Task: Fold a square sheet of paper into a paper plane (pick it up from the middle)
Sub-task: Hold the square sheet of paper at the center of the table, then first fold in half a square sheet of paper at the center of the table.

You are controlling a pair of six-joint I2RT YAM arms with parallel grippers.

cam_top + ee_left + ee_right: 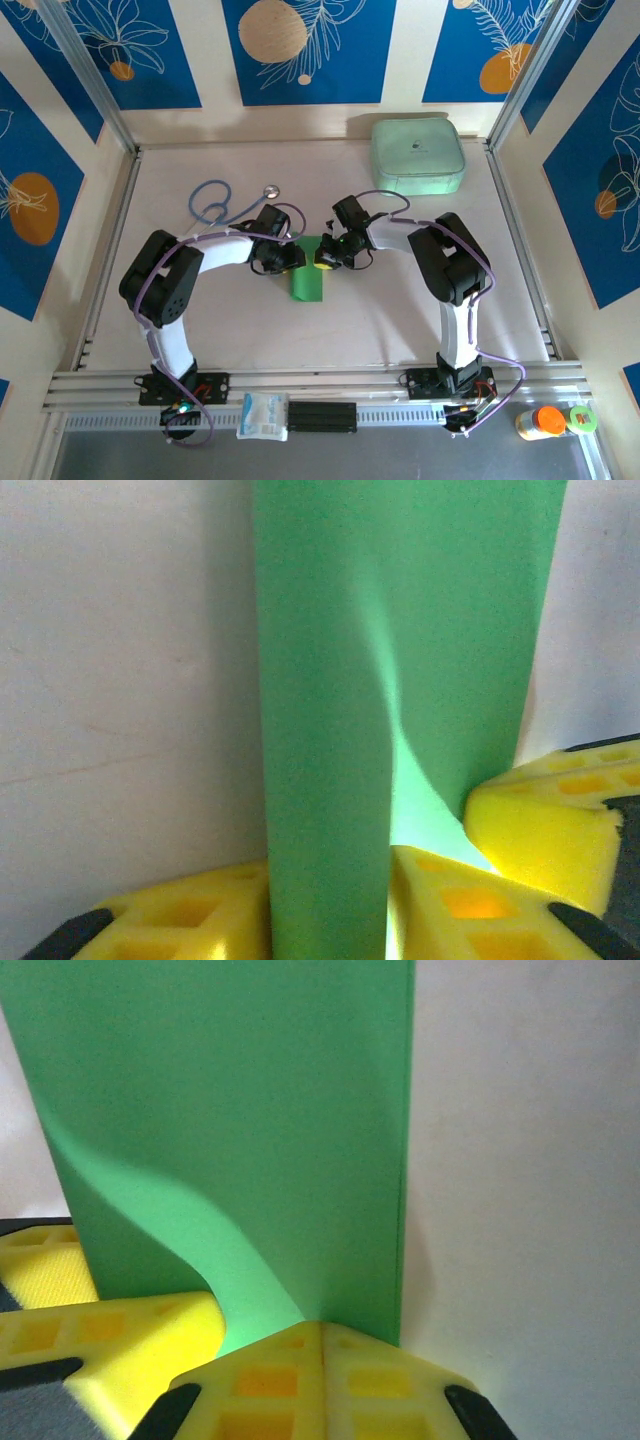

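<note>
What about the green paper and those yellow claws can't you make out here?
Top view: the left gripper and right gripper cover part of the square sheet of paper; creases too small to read.
Left wrist view: bottom edge cuts off the fingers; whether they squeeze the paper is unclear.
Right wrist view: top edge cuts off the paper.

Paper [307, 281]: bright green, plain, folded down to a narrow rectangle, not yet a dart. Lies mid-table, long axis running away from the near edge.

Left wrist view, paper [330, 680]: straight long edge at left, top layer bowed, soft ridge down its middle.

Right wrist view, paper [250, 1110]: right edge crisp and straight, lower left lifting in a smooth curve.
</note>
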